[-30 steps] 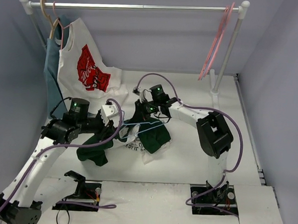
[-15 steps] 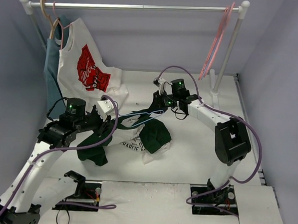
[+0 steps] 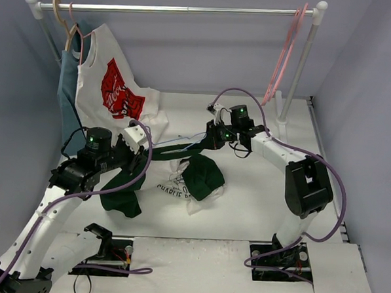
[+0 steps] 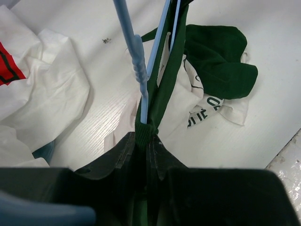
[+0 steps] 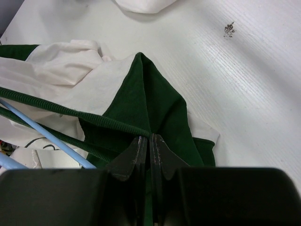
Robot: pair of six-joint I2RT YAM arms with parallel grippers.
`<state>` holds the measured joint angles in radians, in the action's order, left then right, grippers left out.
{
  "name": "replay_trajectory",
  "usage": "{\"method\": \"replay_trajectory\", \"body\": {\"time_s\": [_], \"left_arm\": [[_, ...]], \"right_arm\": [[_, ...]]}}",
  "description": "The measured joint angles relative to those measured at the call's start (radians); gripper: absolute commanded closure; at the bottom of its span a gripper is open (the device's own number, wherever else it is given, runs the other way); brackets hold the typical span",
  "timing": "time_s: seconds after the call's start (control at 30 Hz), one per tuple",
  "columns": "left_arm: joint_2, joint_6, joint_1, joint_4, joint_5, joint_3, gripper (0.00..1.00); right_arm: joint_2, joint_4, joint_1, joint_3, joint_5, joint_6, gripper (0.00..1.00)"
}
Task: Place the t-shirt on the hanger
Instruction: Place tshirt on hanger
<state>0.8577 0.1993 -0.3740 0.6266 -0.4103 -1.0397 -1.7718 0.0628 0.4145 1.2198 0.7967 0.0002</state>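
The left gripper (image 4: 146,141) is clenched on the dark green collar band of the t-shirt (image 3: 203,178). The thin blue wires of the hanger (image 4: 136,66) run straight out ahead of its fingertips, right alongside that band. Whether the wire itself is also pinched between the jaws cannot be told.

The right gripper (image 5: 149,141) is clamped tight on a peak of dark green fabric at the opposite side of the collar. The collar band runs from the left into its fingertips, and the hanger wires pass just to the left of them.

Between the 2 grippers the neckline is stretched taut above the counter (image 3: 245,208). The rest of the t-shirt hangs below them and lies bunched on the counter, with 1 green sleeve under the right gripper and the white body with black lettering beside it.

Beyond the left gripper, a white shirt with a red graphic (image 3: 113,90) hangs from the rail (image 3: 176,9), its hem spread on the counter.
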Motion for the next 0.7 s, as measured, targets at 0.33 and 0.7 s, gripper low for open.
{"method": "replay_trajectory", "body": {"time_s": [0.33, 0.7], "left_arm": [[0.009, 0.003, 0.000, 0.032, 0.010, -0.009, 1.00], [0.047, 0.009, -0.001, 0.043, -0.001, -0.080, 1.00]], "right_arm": [[0.068, -0.043, -0.011, -0.004, -0.060, 0.006, 1.00], [0.184, -0.170, -0.019, 0.109, -0.171, -0.007, 1.00]]}}
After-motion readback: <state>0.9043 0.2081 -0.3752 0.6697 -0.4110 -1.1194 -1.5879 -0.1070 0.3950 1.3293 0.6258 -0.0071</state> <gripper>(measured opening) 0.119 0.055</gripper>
